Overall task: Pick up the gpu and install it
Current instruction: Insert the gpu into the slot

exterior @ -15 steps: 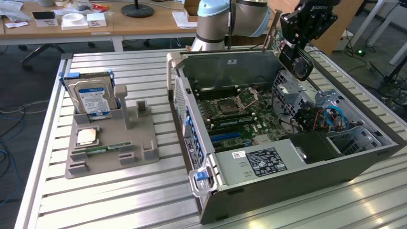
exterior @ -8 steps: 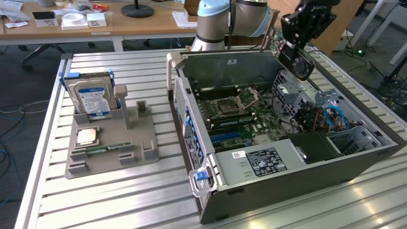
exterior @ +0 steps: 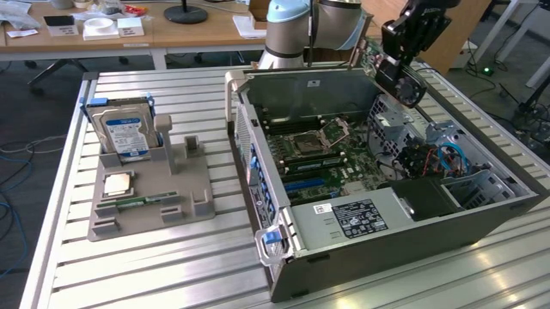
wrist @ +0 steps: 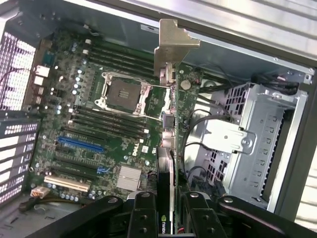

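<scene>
The open grey metal computer case [exterior: 404, 235] held a green motherboard [wrist: 124, 148], and above it the black gripper [exterior: 397, 61] clasped the thin black gpu [exterior: 404, 80], round fan [exterior: 410, 92] in the exterior view, silver bracket [wrist: 173, 42] in the wrist view.

Black gripper [exterior: 397, 56] clasping the gpu [exterior: 404, 84] above the open computer case [exterior: 387, 238], hard drive [exterior: 127, 132] upright in the gray holder [exterior: 193, 193] at the exterior view's left, slatted table [exterior: 154, 270] beneath
</scene>
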`<state>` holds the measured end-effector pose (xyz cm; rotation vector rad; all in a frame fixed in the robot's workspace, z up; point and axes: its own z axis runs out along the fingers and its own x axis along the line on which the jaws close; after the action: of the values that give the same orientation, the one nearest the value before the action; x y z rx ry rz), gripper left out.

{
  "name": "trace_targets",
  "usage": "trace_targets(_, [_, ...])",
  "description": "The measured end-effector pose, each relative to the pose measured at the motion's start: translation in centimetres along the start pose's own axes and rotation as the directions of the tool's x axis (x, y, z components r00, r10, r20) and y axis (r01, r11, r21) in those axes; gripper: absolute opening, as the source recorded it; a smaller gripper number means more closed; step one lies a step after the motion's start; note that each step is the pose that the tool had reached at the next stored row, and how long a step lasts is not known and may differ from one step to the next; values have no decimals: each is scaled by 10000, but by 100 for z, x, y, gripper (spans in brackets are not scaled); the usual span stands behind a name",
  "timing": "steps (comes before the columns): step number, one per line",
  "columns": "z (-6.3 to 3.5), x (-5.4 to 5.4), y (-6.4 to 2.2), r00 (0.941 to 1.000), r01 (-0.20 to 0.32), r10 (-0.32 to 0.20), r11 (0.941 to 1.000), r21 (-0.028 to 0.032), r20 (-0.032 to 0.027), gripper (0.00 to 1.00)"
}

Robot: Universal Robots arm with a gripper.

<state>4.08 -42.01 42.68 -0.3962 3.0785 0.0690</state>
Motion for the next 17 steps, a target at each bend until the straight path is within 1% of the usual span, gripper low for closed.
trace_targets(3, [0,0,0,9992,410,-410,9992,-18,-16,26])
trace_targets(5, [0,0,0,9976,691,-691,9976,-30,-26,26])
trace_targets(9, [0,0,0,9918,1276,-1277,9918,-57,-46,26])
trace_targets(13, [0,0,0,9824,1865,-1866,9824,-86,-66,26])
trace_targets(17, [0,0,0,9692,2459,-2460,9692,-116,-84,26])
